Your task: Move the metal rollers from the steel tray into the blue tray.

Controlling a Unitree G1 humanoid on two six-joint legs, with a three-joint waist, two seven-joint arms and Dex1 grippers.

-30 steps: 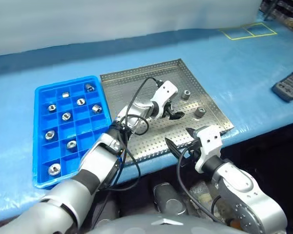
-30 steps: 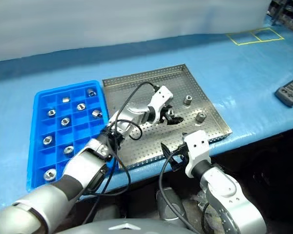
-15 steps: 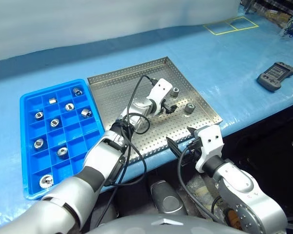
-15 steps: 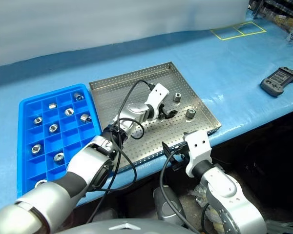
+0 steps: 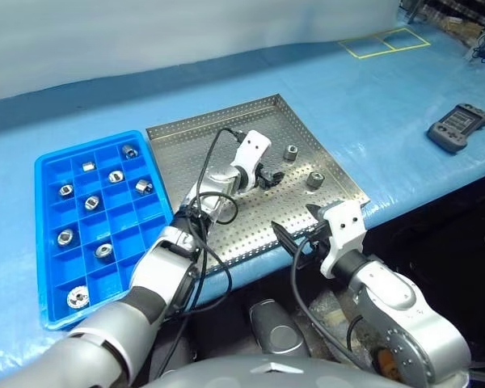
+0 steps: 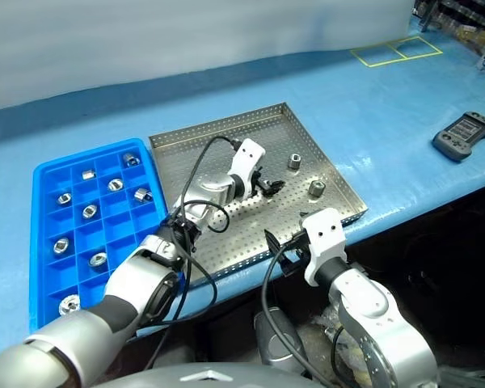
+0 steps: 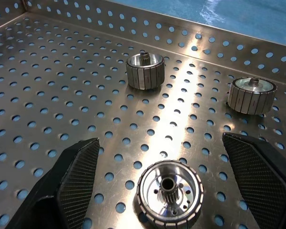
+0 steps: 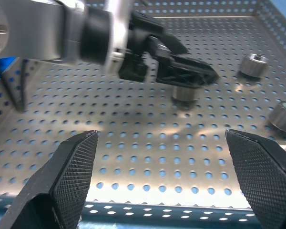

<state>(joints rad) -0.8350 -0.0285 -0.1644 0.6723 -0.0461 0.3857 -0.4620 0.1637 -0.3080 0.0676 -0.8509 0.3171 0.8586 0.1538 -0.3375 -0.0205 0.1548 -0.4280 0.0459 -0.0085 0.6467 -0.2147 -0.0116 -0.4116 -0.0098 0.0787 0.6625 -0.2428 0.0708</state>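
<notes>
Blue sheeting covers the bench, steel tray (image 5: 226, 137) sitting centre frame. Three metal rollers (image 7: 169, 192) remain on its perforated floor, clustered in the tray's right half. One sits right between my left gripper (image 5: 267, 175) fingers (image 7: 78, 176), which are spread wide around it, not touching. My right gripper (image 8: 162, 186) hangs by the tray's lower edge, fingers wide apart too. Blue tray (image 5: 52, 166), left of frame, has rollers in several compartments.

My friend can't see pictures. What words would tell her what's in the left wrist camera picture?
The left gripper, with its two black fingers wide open, has one of three metal rollers standing between them on the steel tray. Two more rollers stand farther off on the tray's holed floor.
</notes>
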